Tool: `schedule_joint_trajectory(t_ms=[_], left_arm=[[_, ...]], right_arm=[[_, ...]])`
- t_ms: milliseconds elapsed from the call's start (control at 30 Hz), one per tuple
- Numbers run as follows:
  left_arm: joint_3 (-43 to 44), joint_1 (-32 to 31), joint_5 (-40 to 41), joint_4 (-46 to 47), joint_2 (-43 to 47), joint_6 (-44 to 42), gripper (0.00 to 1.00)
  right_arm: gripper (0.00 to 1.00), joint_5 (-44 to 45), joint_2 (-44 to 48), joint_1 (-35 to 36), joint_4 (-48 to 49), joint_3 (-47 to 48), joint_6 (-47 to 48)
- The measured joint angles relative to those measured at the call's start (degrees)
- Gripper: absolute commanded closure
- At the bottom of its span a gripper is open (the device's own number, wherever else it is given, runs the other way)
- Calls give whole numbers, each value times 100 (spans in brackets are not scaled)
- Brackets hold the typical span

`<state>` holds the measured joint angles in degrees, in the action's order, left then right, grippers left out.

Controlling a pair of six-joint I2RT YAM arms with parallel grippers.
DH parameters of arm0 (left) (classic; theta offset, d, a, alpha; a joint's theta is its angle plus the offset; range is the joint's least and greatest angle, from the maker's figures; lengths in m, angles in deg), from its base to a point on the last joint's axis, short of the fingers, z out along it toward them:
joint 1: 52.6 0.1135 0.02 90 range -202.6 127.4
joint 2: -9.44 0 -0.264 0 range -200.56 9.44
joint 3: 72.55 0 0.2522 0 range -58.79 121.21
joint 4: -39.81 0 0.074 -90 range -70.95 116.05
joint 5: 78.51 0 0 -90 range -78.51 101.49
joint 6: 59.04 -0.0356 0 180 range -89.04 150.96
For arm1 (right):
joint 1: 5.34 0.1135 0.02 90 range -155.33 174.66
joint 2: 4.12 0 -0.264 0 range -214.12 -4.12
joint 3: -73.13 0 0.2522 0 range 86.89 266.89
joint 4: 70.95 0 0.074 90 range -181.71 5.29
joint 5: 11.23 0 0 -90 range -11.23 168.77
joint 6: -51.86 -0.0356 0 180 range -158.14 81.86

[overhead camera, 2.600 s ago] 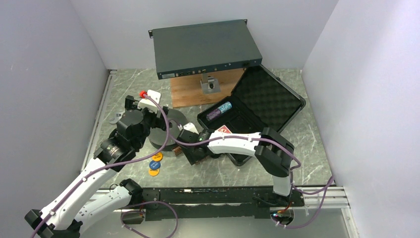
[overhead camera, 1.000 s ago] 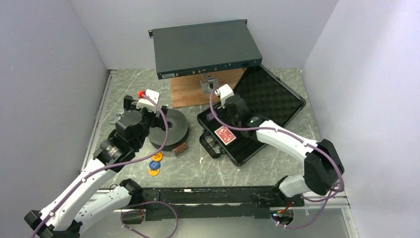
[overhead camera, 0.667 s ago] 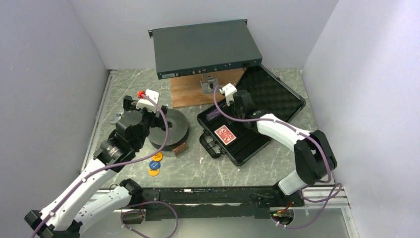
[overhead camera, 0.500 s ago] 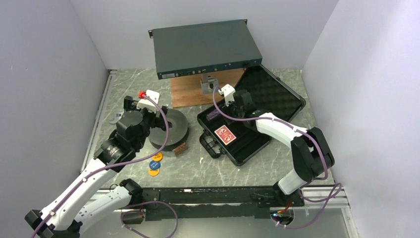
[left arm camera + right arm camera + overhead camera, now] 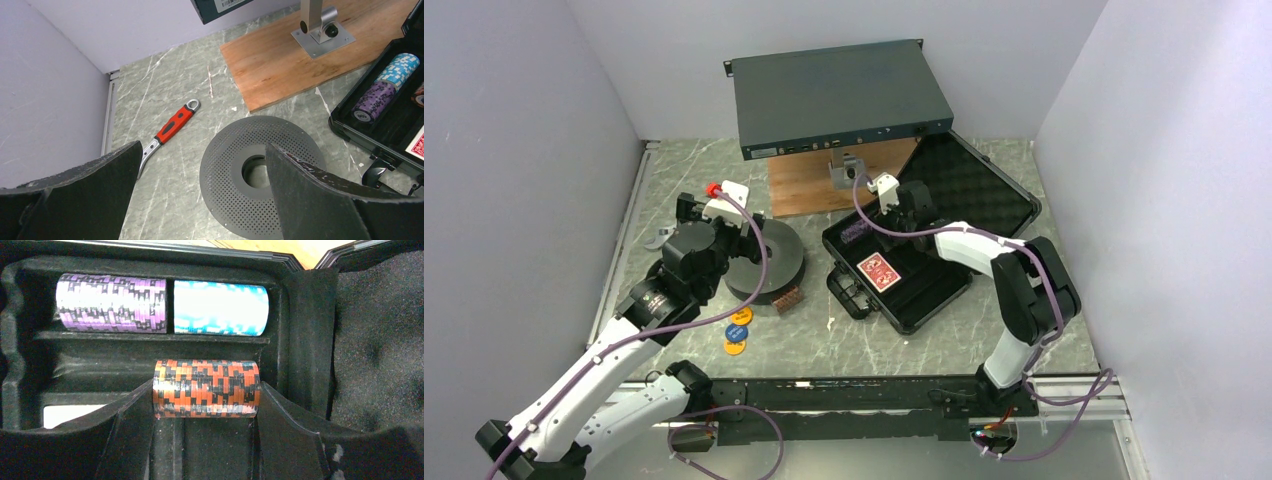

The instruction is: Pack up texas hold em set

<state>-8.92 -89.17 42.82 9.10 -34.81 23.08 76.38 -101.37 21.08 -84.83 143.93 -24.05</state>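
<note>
1. The grey-green marbled bench (image 5: 894, 350) fills the floor of the top view.
2. A flat teal-grey metal box (image 5: 834, 95) is seen at the upper centre, raised over a wooden board (image 5: 809, 185).
3. The black case (image 5: 974, 190) lies open at centre right, its foam-lined lid laid back toward the upper right and its tray toward the middle of the frame.
4. A dark grey perforated spool (image 5: 776, 262) lies flat at centre left, just left of the case.
5. The left hand (image 5: 202, 147) is held above the spool with its fingers spread wide and nothing between them.
6. The right hand (image 5: 206, 385) is lowered into the upper end of the tray, part-way closed, with its fingers pressed against both ends of the orange-brown chip stack (image 5: 205, 400), which is held on its side just above the slots.
7. In the slot at the top of the right wrist view, a purple stack (image 5: 111, 302) and a teal stack (image 5: 221, 308) are laid end to end.
8. The red-backed card deck (image 5: 879, 271) rests in the tray, lower left of the right hand.
9. A red-handled wrench (image 5: 172, 125) lies on the bench, upper left of the spool.
10. A few brown chips (image 5: 789, 297) stand against the spool's lower right edge.
11. Three small discs (image 5: 734, 333) are clustered just below the spool.
</note>
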Motion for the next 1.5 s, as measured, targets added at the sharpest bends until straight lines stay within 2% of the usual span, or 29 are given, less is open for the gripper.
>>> schedule_joint_trajectory(t_ms=[300, 500, 633, 833, 933, 1033, 1500], left_arm=[[-2, 0, -4, 9, -66, 0, 0], [-4, 0, -2, 9, -131, -2, 0], [-4, 0, -2, 28, -87, -4, 0], [-4, 0, -4, 39, -90, -4, 0], [-4, 0, -4, 39, -90, -4, 0], [-4, 0, -4, 39, -90, -4, 0], [-4, 0, -11, 39, -92, -4, 0]], right_arm=[[65, 42, -234, -46, 337, 7, 31], [58, 111, -291, -61, 463, 15, 192], [40, 186, -332, -79, 463, 22, 258], [34, 348, -518, -81, 485, 101, 267], [26, 382, -542, -76, 494, 111, 262], [2, 404, -544, -66, 479, 127, 243], [0, 833, -192, 26, 522, 330, 50]])
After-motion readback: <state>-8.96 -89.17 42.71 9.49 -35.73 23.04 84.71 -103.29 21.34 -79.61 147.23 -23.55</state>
